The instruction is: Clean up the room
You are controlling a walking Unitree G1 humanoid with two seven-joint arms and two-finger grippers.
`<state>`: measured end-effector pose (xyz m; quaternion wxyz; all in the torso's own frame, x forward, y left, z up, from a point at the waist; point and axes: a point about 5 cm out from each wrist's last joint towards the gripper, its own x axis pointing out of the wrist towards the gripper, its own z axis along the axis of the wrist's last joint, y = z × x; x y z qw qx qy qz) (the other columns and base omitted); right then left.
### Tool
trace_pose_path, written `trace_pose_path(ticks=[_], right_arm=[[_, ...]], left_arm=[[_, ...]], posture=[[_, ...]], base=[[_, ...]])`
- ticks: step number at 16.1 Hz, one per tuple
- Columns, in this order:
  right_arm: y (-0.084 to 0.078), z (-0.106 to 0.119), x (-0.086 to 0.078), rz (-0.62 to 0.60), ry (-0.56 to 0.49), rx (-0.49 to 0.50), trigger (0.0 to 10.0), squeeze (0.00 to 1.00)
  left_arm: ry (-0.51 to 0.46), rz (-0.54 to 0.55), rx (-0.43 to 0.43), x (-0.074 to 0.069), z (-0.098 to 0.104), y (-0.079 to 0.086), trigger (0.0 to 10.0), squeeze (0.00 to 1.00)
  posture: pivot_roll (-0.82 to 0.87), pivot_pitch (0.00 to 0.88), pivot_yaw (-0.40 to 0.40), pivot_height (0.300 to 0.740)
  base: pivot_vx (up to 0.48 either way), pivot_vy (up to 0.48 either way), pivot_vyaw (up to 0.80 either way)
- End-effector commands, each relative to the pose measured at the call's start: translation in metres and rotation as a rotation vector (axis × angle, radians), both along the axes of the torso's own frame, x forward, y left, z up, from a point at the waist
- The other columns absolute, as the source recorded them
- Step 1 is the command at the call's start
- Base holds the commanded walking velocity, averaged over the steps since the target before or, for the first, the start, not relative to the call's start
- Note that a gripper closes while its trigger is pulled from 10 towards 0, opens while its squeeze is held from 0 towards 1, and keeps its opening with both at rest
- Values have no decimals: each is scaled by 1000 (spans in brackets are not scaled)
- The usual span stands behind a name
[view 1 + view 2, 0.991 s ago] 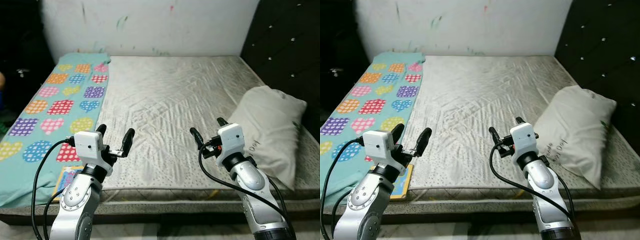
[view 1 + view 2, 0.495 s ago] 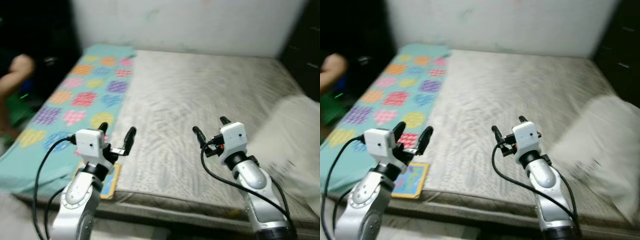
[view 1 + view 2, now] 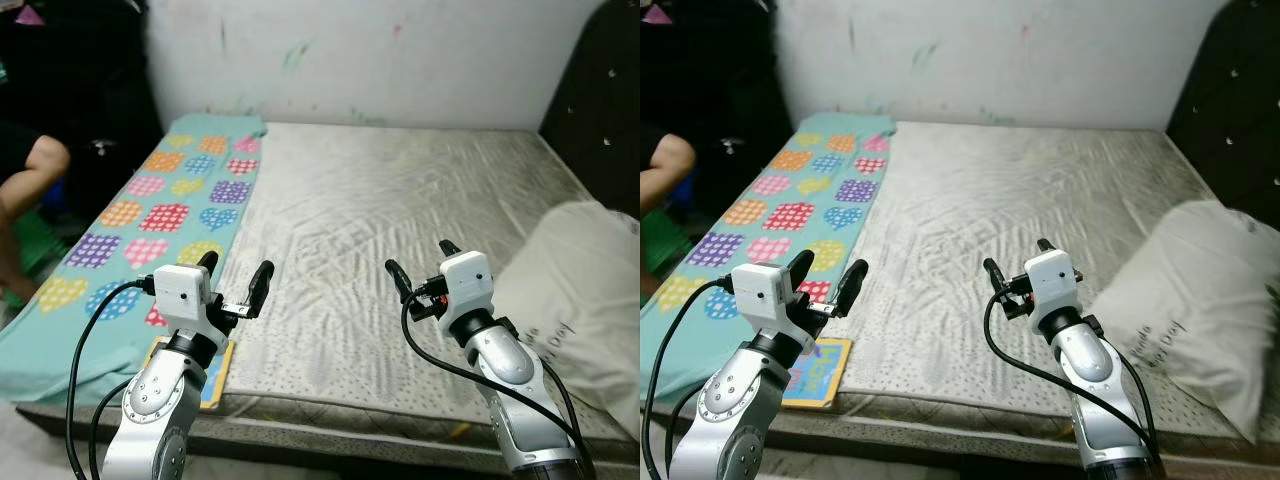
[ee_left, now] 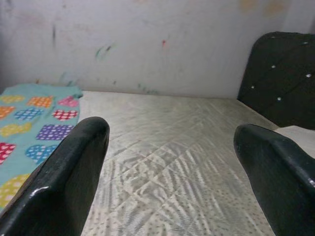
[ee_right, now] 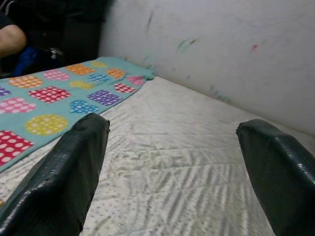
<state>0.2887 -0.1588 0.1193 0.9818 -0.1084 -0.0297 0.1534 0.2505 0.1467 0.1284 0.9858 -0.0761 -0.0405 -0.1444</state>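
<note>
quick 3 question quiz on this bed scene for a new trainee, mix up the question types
1. True or false: the left gripper is shut on the teal heart-patterned blanket.
2. Multiple choice: where does the white pillow lie? A) on the robot's right side of the mattress B) on the blanket C) on the floor
3. Fill in: the small colourful book lies at the near edge of the bed, beside the ____ arm.

Key
1. False. Its fingers are spread apart above the bed with nothing between them; the right gripper is open too.
2. A
3. left
</note>
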Motion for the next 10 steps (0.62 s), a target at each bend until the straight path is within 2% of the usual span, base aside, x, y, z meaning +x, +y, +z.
trace_pose_path(ticks=[1, 4, 7, 10], right_arm=[[3, 4, 3, 2, -14, -2, 10000, 0], [2, 4, 3, 3, -15, -1, 10000, 0], [2, 4, 3, 5, -17, -3, 10000, 0], [2, 4, 3, 6, -16, -4, 10000, 0]], left_arm=[[-5, 10, 8, 1, 1, 3, 10000, 0], [-4, 7, 8, 1, 0, 3, 10000, 0], [-2, 8, 9, 1, 0, 2, 10000, 0], [24, 26, 9, 2, -3, 4, 10000, 0]], posture=[[-113, 0, 20, 740], [-114, 0, 19, 740], [-114, 0, 18, 740], [-115, 0, 18, 740]], base=[[307, 0, 0], [305, 0, -740], [300, 0, 0], [0, 0, 0]])
